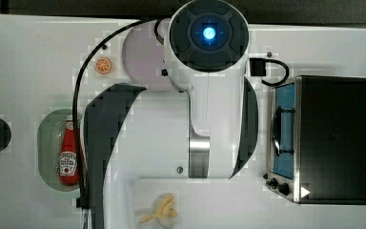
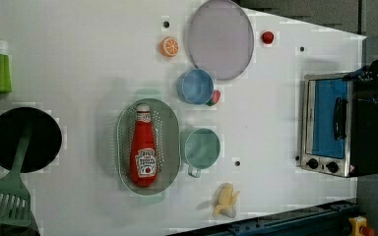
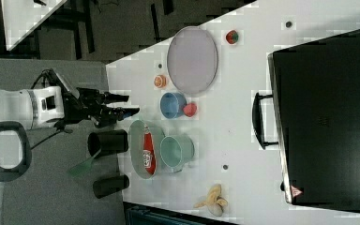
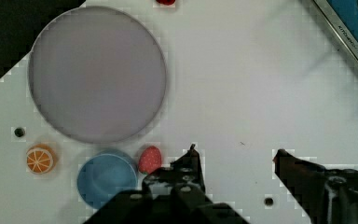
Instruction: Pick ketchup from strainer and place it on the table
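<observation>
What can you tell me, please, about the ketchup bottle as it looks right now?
The ketchup is a red squeeze bottle, plastic by its look, with a white cap and a white-and-red label. It lies on its side, lengthwise, inside the pale green strainer, resting on the perforated bottom, label facing up. Nothing else touches it; a green cup stands just outside the strainer.

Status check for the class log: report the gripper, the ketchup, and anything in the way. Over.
Gripper open, empty, high above the table. Ketchup lying flat in the strainer, untouched. Green cup right beside the strainer; nothing on top of the bottle. Over.
</observation>
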